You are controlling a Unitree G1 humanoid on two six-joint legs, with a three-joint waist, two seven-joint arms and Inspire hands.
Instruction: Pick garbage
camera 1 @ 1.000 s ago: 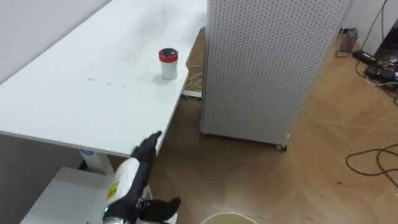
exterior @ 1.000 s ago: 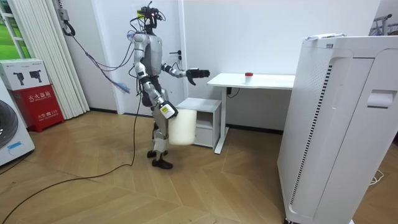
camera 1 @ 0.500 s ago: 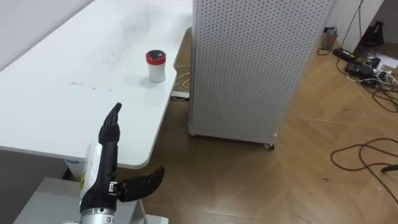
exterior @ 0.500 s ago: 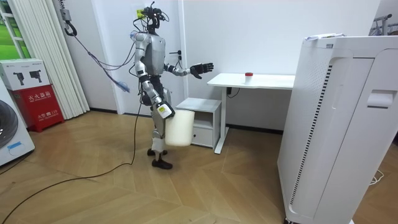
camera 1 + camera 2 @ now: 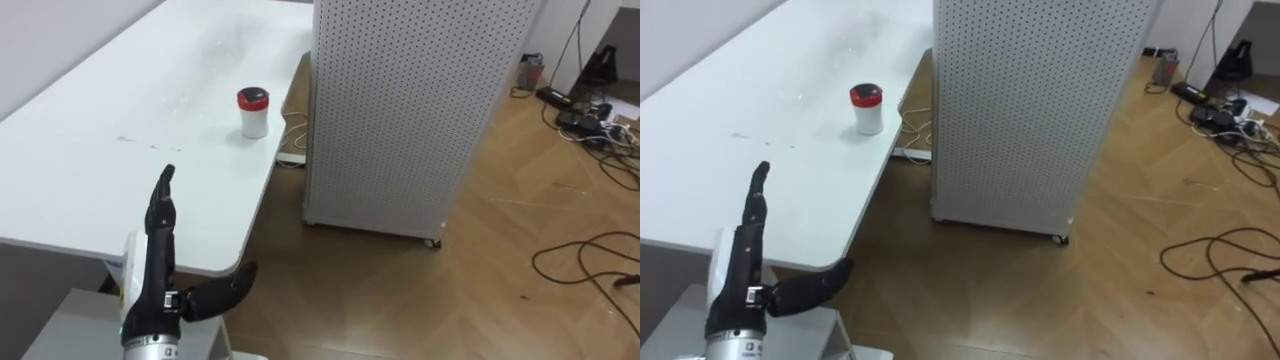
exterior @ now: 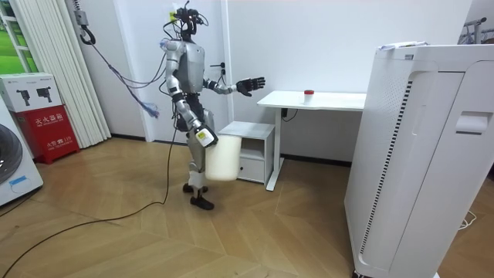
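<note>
A white counter [image 5: 110, 190] takes up the left of the eye views, its top bare apart from a small cup and a few faint marks. Over its near edge the left hand [image 5: 155, 265] is held out, fingers straight and together, the thumb spread wide to the right, nothing in it. Further along, near the counter's right edge and well apart from that hand, the garbage is found: a small white cup with a red lid [image 5: 253, 112], standing upright. Pale cords [image 5: 292, 130] are seen on the floor in the gap beside the counter. Just right of that gap the way is blocked by a tall white perforated cabinet [image 5: 410, 100]. To the right of it a wooden floor [image 5: 480, 290] is strewn with dark cables [image 5: 585, 250].

In the room view the robot is seen standing beside a low white drawer unit [image 6: 248, 150], at the counter's end on the room view's left. The right hand [image 6: 202, 137] is lowered at the hip, apparently at the rim of a cream bin [image 6: 221, 160]; its grip cannot be told.
</note>
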